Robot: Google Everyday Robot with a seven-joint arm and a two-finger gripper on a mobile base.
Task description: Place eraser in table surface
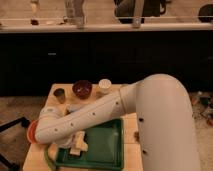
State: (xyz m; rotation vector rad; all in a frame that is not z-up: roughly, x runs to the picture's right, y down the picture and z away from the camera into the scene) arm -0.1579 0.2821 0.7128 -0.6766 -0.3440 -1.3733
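Observation:
My white arm reaches from the right across the wooden table and bends down at the left. The gripper hangs over the left part of the green tray, a little way above its floor. A pale shape sits right at the gripper inside the tray; I cannot tell whether it is the eraser or part of the gripper. No eraser shows clearly elsewhere on the table.
A dark red bowl, a white cup and a small dark cup stand at the table's back. An orange bowl sits at the left edge, partly behind the arm. A small dark thing lies right of the tray.

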